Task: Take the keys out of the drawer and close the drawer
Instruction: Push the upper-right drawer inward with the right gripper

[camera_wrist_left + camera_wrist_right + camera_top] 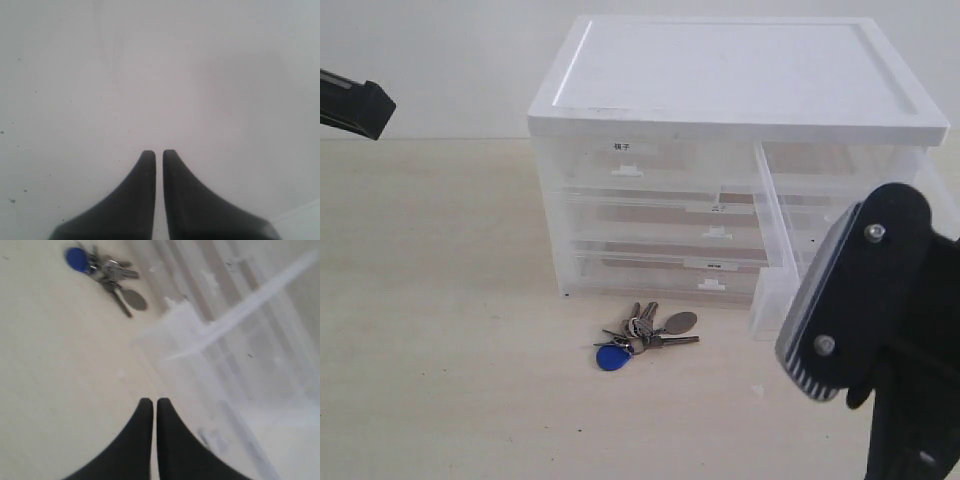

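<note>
Keys (645,335): seen lying flat on the pale table (440,300), out of the drawer, just in front of the white cabinet (720,70). The blue fob (611,357) is turned away from the cabinet and the grey tag (680,322) is fanned out towards the drawer side.

Drawer (772,290): the half-width one on the cabinet's right is seen pulled well out. Its translucent front corner is set just beside the keys, with a strip of bare table between them.

Right gripper (155,401): the black fingers are pressed almost together and nothing is pinched between them. It is hung above the table by the drawer's front corner. The keys (105,275) are spotted ahead of the fingertips, well apart from them and untouched. The drawer (200,335) is passed on one side.

Right arm (880,320): caught large in the foreground of the exterior view, so part of the drawer is hidden.

Left gripper (159,152): the fingers are drawn together with only a sliver of gap, and nothing is held. Only a plain pale surface is shown ahead of it. In the exterior view it is parked at the far left edge, well apart from keys and drawer.
</note>
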Robot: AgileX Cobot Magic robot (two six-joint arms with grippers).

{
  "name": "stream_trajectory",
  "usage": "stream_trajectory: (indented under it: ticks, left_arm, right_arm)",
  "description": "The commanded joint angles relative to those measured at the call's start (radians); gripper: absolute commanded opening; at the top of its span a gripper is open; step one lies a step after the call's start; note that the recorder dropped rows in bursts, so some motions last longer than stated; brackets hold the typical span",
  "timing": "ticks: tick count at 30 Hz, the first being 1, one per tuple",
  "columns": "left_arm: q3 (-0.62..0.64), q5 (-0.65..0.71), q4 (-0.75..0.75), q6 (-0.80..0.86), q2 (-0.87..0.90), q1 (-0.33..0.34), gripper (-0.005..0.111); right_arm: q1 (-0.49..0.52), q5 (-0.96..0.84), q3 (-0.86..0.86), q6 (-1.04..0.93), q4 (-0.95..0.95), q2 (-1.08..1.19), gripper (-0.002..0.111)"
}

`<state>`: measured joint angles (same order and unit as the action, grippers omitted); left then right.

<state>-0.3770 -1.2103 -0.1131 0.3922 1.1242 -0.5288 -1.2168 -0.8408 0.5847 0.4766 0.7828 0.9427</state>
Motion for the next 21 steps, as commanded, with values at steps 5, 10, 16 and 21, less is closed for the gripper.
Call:
stream_trajectory:
  ticks: [5,10,16,21]
  left_arm:
    - [0.003,-0.011,0.002,-0.019,0.004,-0.004,0.005]
    - [0.003,-0.011,0.007,-0.027,0.004,-0.004,0.005]
    - [0.003,-0.011,0.024,-0.038,0.004,-0.004,0.005]
    - [0.003,-0.011,0.024,-0.038,0.004,-0.004,0.005]
  right_arm:
    - [0.001,-0.026,-0.037,0.033,0.119,0.000,0.000]
    - [0.001,-0.047,-0.037,0.090,0.182,0.013,0.000]
    - [0.001,-0.075,-0.037,0.116,0.227,0.082,0.000]
    - [0.001,-0.090,-0.037,0.177,0.310,0.103,0.000]
